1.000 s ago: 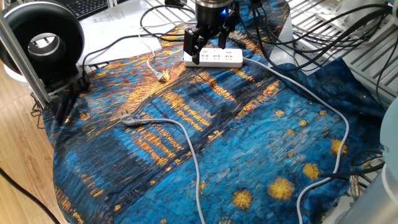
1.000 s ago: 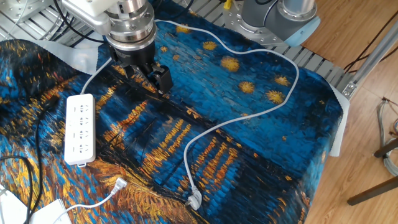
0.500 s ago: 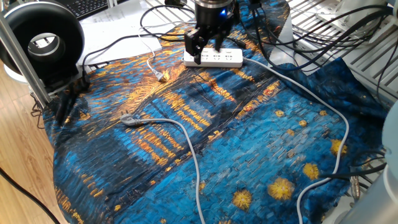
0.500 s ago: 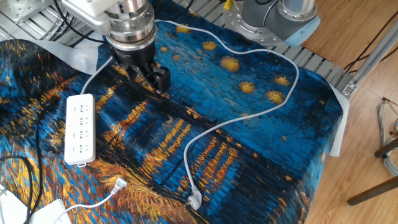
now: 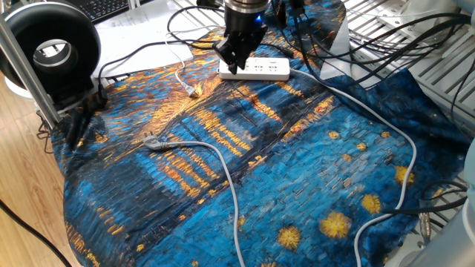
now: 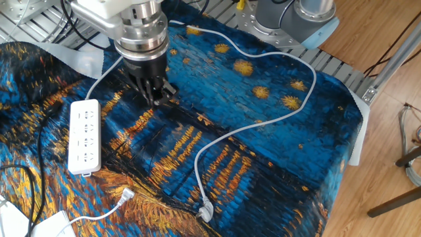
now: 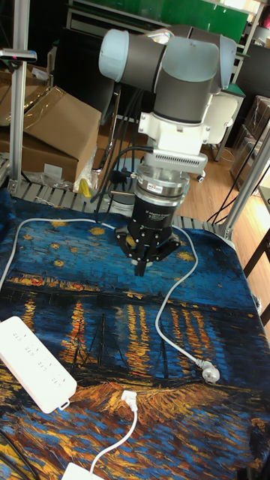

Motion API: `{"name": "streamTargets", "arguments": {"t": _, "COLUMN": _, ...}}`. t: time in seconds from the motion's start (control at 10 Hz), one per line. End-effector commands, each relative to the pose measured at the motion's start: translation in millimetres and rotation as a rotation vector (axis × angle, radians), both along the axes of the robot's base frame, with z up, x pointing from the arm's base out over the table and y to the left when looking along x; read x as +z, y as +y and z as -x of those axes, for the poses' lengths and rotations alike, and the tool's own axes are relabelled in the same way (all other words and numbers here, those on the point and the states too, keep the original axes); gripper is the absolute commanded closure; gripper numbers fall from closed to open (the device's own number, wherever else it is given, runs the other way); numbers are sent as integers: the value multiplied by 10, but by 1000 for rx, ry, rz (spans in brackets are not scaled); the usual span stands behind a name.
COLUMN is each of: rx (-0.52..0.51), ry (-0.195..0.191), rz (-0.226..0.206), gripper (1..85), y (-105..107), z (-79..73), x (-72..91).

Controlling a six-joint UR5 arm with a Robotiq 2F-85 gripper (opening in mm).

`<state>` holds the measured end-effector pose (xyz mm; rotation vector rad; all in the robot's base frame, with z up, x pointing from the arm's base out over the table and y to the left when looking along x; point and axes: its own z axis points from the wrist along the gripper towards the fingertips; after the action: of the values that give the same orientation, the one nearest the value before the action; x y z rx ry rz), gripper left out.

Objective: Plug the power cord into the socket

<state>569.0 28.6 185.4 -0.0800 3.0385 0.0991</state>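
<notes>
The socket, a long white power strip [image 5: 254, 70] [image 6: 85, 137] [image 7: 34, 364], lies flat on the blue painted cloth. The power cord's small pale plug [image 5: 193, 90] [image 6: 127, 195] [image 7: 128, 397] lies loose on the cloth near one end of the strip, and its thin white cable runs off the edge. My gripper [image 5: 236, 58] [image 6: 158, 97] [image 7: 142, 268] hangs well above the cloth beside the strip's other end, well away from the plug. Its black fingers meet at a point, shut and holding nothing.
A thicker grey cable loops across the cloth and ends in a grey plug [image 5: 154, 142] [image 6: 205, 212] [image 7: 208, 371]. Black cables [image 5: 185, 30] bunch behind the strip. A round black fan [image 5: 48, 52] stands at the table's corner. A metal frame [image 6: 39, 13] borders the cloth.
The gripper's fingers, spread apart a second ago, have drawn together, and the wrist has shifted slightly along the strip's end. The plugs and the strip have not moved.
</notes>
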Motion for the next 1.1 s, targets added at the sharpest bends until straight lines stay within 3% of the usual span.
{"name": "streamTargets", "arguments": {"t": 0.0, "rx": 55, "ry": -31, "rz": -54, "gripper": 843, "y": 157, "z": -88, "x": -83}}
{"name": "streamTargets", "arguments": {"t": 0.2, "rx": 92, "ry": 22, "rz": -57, "gripper": 843, "y": 203, "z": 62, "x": -152}}
{"name": "streamTargets", "arguments": {"t": 0.3, "rx": 162, "ry": -11, "rz": 0, "gripper": 843, "y": 76, "z": -14, "x": -162}}
{"name": "streamTargets", "arguments": {"t": 0.4, "rx": 197, "ry": -14, "rz": 18, "gripper": 843, "y": 50, "z": -15, "x": -169}}
{"name": "streamTargets", "arguments": {"t": 0.5, "rx": 226, "ry": -76, "rz": 31, "gripper": 843, "y": 60, "z": -167, "x": -173}}
{"name": "streamTargets", "arguments": {"t": 0.6, "rx": 243, "ry": -88, "rz": 46, "gripper": 843, "y": 65, "z": -188, "x": -195}}
{"name": "streamTargets", "arguments": {"t": 0.7, "rx": 203, "ry": -46, "rz": -40, "gripper": 843, "y": 275, "z": -62, "x": -213}}
{"name": "streamTargets", "arguments": {"t": 0.8, "rx": 234, "ry": -33, "rz": -60, "gripper": 843, "y": 337, "z": -10, "x": -225}}
{"name": "streamTargets", "arguments": {"t": 0.9, "rx": 281, "ry": -18, "rz": -5, "gripper": 843, "y": 228, "z": 31, "x": -256}}
{"name": "streamTargets", "arguments": {"t": 1.0, "rx": 324, "ry": 25, "rz": 37, "gripper": 843, "y": 138, "z": 144, "x": -285}}
